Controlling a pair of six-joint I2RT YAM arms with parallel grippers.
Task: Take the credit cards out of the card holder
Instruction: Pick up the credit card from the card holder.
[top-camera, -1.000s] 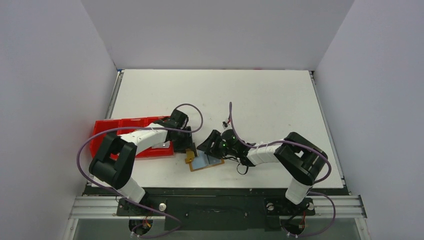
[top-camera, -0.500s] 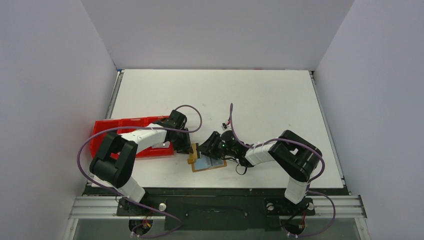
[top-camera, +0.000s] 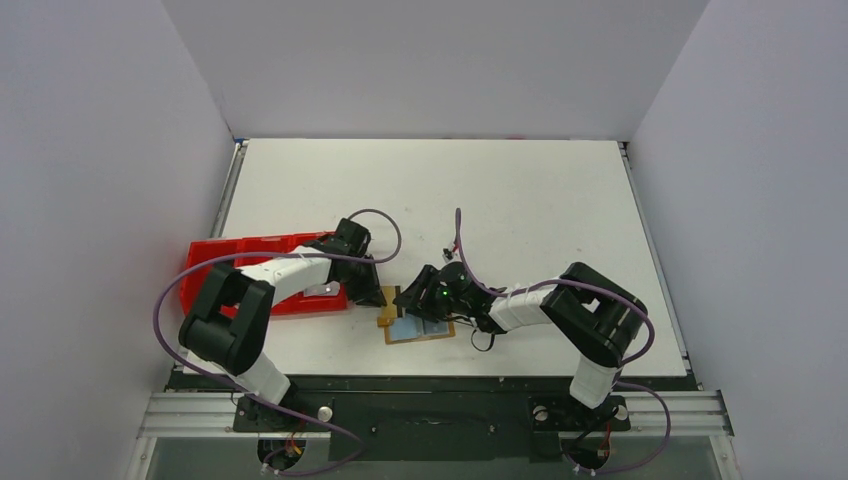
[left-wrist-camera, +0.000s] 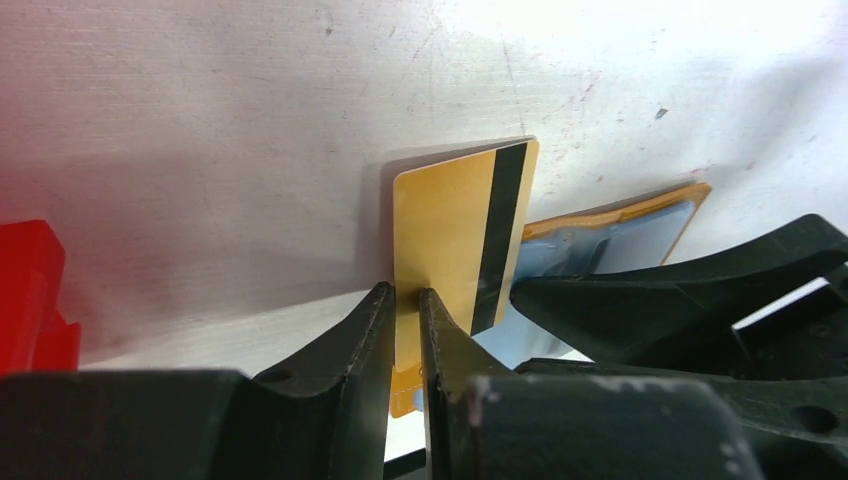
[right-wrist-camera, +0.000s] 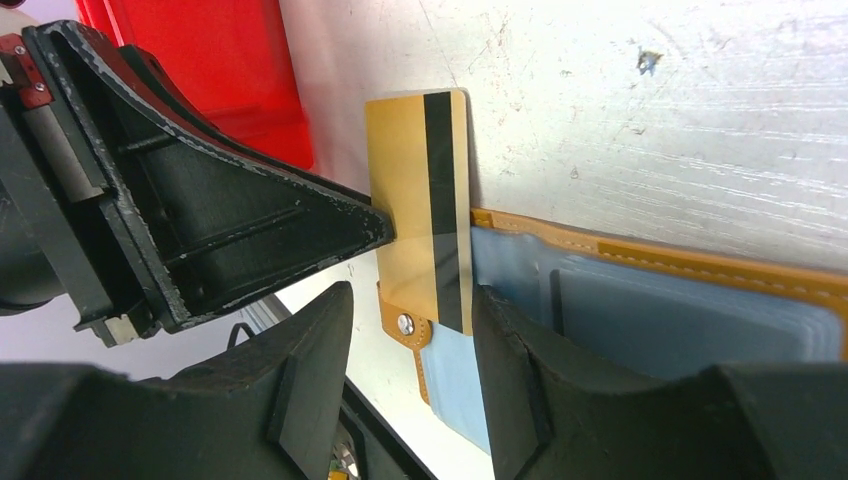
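Observation:
The tan card holder (top-camera: 432, 331) lies open on the table near the front, with pale blue cards (right-wrist-camera: 660, 320) in its clear pockets. My left gripper (left-wrist-camera: 405, 305) is shut on the edge of a gold credit card (left-wrist-camera: 455, 225) with a black stripe. It holds the card nearly flat beside the holder's left end (left-wrist-camera: 625, 215). The card also shows in the right wrist view (right-wrist-camera: 415, 200). My right gripper (right-wrist-camera: 410, 345) is open and straddles the gold card's lower end and the holder's snap tab (right-wrist-camera: 403, 323). One of its fingers (right-wrist-camera: 515, 370) is over the holder's blue inside. In the top view both grippers meet at the holder's left end.
A red compartmented tray (top-camera: 235, 262) stands left of the holder, just behind my left gripper; it shows in the right wrist view (right-wrist-camera: 200, 60). The table's front edge (top-camera: 420, 372) is close below the holder. White walls enclose the table.
My right gripper has lowered slightly near the holder's left end. My left gripper has stayed at the holder's left edge, gripping the gold card.

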